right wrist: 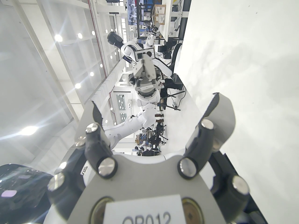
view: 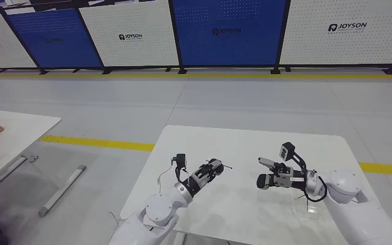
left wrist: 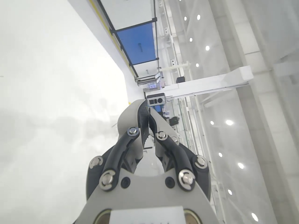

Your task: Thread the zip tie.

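In the top view, my left gripper [view: 213, 166] hovers over the middle of the white table [view: 245, 138], pointing right. Its fingers [left wrist: 145, 108] are pressed together. A thin dark strip, which looks like the zip tie [view: 226, 165], sticks out from the tips toward the right arm. My right gripper [view: 262, 173] faces it from a short gap away, open with nothing between its fingers [right wrist: 218, 103]. The right wrist view looks straight at the left gripper [right wrist: 145, 69], some way off.
A small clear plastic piece [view: 310, 208] lies on the table beside the right arm. A second white table [view: 21, 131] stands off to the far left. The table's left edge runs close behind the left arm.
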{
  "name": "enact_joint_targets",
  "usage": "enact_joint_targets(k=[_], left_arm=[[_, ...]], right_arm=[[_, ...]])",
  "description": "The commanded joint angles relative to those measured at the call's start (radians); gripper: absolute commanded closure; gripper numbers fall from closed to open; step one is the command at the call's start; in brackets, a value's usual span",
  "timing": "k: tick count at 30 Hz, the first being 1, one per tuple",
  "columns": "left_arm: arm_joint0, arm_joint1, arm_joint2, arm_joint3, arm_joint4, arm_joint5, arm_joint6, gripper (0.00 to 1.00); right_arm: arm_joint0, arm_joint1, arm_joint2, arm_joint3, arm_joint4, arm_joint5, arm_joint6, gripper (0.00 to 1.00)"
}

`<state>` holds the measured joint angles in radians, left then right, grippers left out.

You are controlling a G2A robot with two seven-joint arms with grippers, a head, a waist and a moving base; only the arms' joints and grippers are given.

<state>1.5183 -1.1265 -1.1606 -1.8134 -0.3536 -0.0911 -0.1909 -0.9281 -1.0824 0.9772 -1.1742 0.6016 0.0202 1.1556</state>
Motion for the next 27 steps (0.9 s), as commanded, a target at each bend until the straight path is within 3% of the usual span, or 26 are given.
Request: enact_joint_targets(k=[1,5,12,19,22,27], left_arm=[[0.027,0.003,-0.026,-0.040,-0.034,-0.050,-0.020,1.00],[0.077,0.007,-0.071,-0.102,-0.108,-0.127,-0.054,1.00],[0.080,0.007,-0.074,-0.104,-0.110,-0.129,-0.056,1.00],[0.019,-0.004,-0.006,0.011,0.002,-0.071,-0.013,1.00],[-0.009,-0.011,0.027,0.065,0.081,-0.079,0.033,1.00],[-0.052,-0.022,0.078,0.151,0.129,-0.046,0.036,1.00]], right_arm=[[0.000,0.000,0.000,0.000,0.000,0.000,0.000,0.00],[0.000,0.000,0.000,0.000,0.000,0.000,0.000,0.00],[0.000,0.000,0.000,0.000,0.000,0.000,0.000,0.00],[0.000,0.000,0.000,0.000,0.000,0.000,0.000,0.00],[0.000,0.000,0.000,0.000,0.000,0.000,0.000,0.00],[0.000,0.000,0.000,0.000,0.000,0.000,0.000,0.00]])
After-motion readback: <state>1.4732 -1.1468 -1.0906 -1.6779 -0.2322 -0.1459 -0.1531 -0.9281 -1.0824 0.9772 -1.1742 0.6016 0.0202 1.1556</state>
